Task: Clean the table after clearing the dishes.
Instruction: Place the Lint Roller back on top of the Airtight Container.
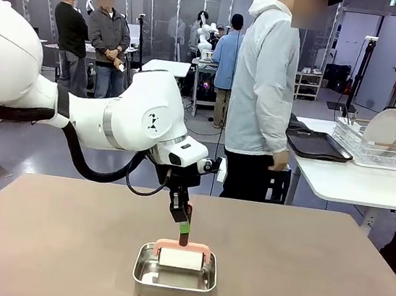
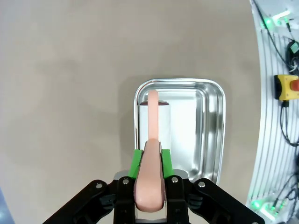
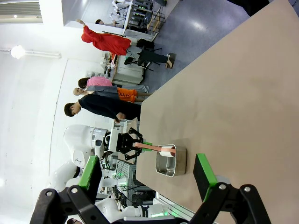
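- Your left gripper (image 1: 184, 228) has its jaws pinching the pink handle (image 2: 150, 179) of a roller (image 1: 181, 258), whose white roll lies inside the steel pan (image 1: 174, 282); I judge the pan serves as the tool's rest, keeping it off the surface.
- The surface (image 1: 298, 271) around the pan lies bare and pinkish-brown; plates (image 1: 388, 129) stand in the wire rack (image 1: 373, 152) on the white table beyond the pan, so clearing looks done.
- Your left arm (image 1: 132, 121) reaches over the surface, wrist bent straight down above the pan.
- Your right gripper (image 3: 145, 179) hangs well apart from the pan, jaws spread wide and holding nothing.
- A person (image 1: 264, 91) stands beyond the pan, beside the white table.
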Controlling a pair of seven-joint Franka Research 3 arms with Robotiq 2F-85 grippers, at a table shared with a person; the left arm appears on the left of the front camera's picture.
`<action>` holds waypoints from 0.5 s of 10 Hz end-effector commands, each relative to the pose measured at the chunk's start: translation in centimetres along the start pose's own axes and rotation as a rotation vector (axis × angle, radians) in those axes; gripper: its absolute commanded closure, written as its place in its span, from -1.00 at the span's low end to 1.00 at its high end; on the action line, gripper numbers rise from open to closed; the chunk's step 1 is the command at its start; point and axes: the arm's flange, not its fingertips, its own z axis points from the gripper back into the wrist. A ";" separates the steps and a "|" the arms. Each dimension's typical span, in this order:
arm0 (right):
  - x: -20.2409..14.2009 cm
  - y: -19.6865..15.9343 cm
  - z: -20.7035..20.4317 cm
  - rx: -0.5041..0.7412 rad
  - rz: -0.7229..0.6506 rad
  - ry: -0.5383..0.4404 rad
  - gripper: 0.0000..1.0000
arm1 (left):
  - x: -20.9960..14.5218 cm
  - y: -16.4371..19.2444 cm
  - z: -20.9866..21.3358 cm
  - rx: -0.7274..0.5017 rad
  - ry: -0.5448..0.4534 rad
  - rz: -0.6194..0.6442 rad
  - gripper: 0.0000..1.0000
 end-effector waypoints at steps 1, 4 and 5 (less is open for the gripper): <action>-0.1 0.3 0.0 0.008 0.004 0.003 -1.00 | -0.6 1.8 -0.4 -0.046 -0.032 0.000 0.59; -0.1 0.3 0.0 0.008 0.004 0.003 -1.00 | -1.6 2.6 -2.2 -0.064 -0.024 -0.008 0.59; -0.1 0.3 0.0 0.008 0.004 0.003 -1.00 | -1.8 2.9 -2.4 -0.065 -0.018 0.012 0.59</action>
